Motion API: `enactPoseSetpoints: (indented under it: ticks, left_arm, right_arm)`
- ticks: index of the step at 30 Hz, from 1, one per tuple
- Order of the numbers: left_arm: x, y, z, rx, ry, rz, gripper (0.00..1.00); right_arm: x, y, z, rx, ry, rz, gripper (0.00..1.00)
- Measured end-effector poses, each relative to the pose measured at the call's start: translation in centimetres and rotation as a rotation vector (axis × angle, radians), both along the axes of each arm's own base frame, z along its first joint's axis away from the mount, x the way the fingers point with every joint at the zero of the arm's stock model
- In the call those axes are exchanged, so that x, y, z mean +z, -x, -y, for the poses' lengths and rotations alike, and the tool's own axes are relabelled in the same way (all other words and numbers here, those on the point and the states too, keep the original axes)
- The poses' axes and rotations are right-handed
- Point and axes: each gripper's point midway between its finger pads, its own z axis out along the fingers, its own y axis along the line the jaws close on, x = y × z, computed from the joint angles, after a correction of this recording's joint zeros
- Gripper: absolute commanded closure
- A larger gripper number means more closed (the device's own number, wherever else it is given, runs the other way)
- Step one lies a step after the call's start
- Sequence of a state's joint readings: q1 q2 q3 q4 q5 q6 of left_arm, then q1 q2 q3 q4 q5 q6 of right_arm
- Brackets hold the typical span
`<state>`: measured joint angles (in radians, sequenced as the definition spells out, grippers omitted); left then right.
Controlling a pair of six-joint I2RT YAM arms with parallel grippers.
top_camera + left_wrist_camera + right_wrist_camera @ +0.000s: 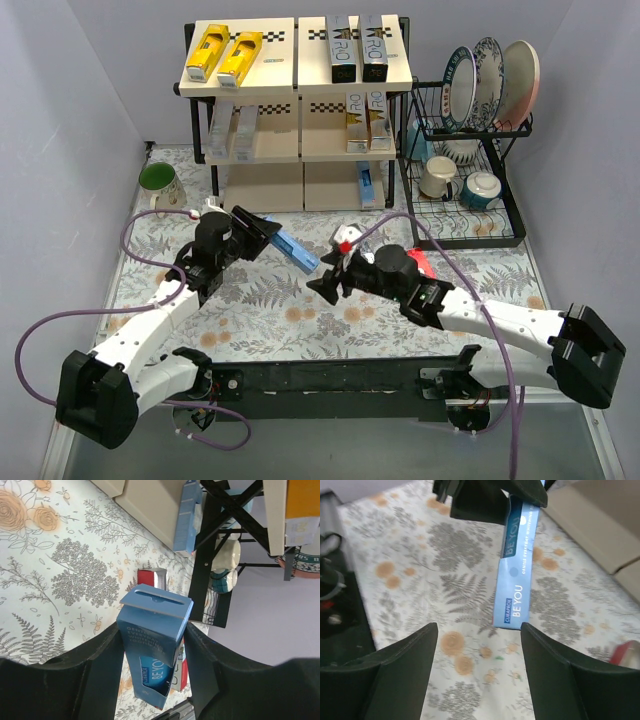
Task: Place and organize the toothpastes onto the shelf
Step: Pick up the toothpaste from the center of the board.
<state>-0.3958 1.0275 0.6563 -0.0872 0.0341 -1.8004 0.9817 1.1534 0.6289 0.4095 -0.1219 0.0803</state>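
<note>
I count twelve toothpaste cartons point(208, 52) in all. On the shelf point(278, 72) there are nine:
- Top tier: two yellow cartons point(240, 58) and two black cartons point(343, 50).
- Middle tier: two silver-grey cartons point(245, 130) and two gold-white cartons point(357, 118).
- Bottom tier: one shelved blue carton point(368, 183).

In front of the shelf I count three more: one held blue carton point(292, 248) in the left hand point(268, 232), and two red cartons point(420, 262) on the bench point(260, 310).

Right of the shelf I count one dish rack point(470, 238) with three plates point(490, 75) and at least two cups point(437, 177). Left of the shelf I count one green mug point(157, 182).
</note>
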Motion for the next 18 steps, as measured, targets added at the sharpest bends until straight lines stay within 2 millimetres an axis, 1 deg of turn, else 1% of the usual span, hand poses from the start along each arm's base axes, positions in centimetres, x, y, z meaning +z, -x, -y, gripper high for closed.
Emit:
enactPoseSetpoints:
  ticks: [2,3,4,5,8,13,18]
  left_arm:
    - [-0.2,0.1,-0.1,0.006,-0.005,-0.027,0.78]
    - [-0.4,0.1,-0.1,0.011,-0.007,-0.042,0.78]
    - [-0.6,0.2,-0.2,0.013,-0.01,-0.053,0.78]
    - [-0.8,0.3,-0.3,0.016,-0.013,-0.066,0.78]
    - [-1.3,0.5,-0.4,0.022,-0.021,-0.099,0.78]
    - [-1.3,0.6,-0.4,0.029,-0.022,-0.125,0.78]
    - [-0.6,0.5,-0.4,0.036,-0.008,-0.127,0.78]
  right_arm:
    - [-0.7,0.2,-0.1,-0.032,0.069,0.101,0.18]
    - [-0.9,0.0,0.1,-0.065,0.118,0.191,0.17]
    - [-0.9,0.0,0.1,-0.078,0.134,0.225,0.16]
    - [-0.9,0.0,0.1,-0.104,0.164,0.311,0.14]
    - [-1.3,-0.1,0.0,-0.165,0.237,0.474,0.12]
    - [-2.2,-0.4,-0.7,-0.231,0.357,0.666,0.09]
    - [-3.0,-0.3,-1.5,-0.28,0.421,0.788,0.1]
